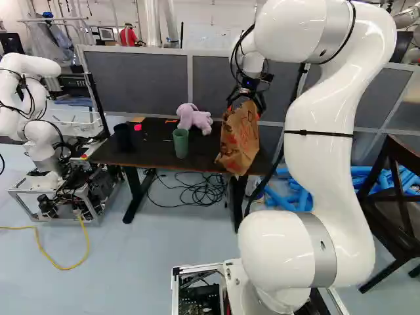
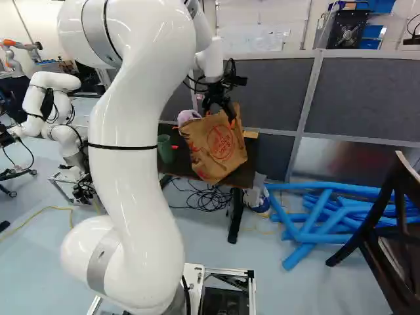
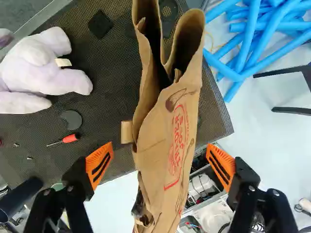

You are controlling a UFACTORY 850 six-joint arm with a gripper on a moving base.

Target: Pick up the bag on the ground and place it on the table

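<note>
The task looks to be at its last step: the brown paper bag with red print [image 1: 238, 139] is up at the dark-topped table [image 1: 105, 155], at the end nearer the blue foam tubes [image 2: 320, 216], and the letting-go seems done. The black two-finger gripper with orange pads [image 3: 160, 164] is released, its fingers spread wide on either side of the bag, with a gap showing between each pad and the paper.

What the next move calls for is a straight, gentle retreat, fingers kept wide until they are clear of the paper, so that neither pad catches a fold and drags the bag along. The bag is close to the table's near edge, and part of it seems to reach past that edge; whether its base sits fully on the top cannot be told. A knock toward the arm could tip it off, so a check that it holds steady would be wise.

The bag is tall and soft-sided, its mouth open and pinched into wavy folds, its sides creased and bowed, and it leans somewhat. The paper will likely buckle at a light touch. The pale purple plush toy [image 1: 194, 118] and the green cup [image 1: 180, 142] are on the same tabletop, apart from the bag.
</note>
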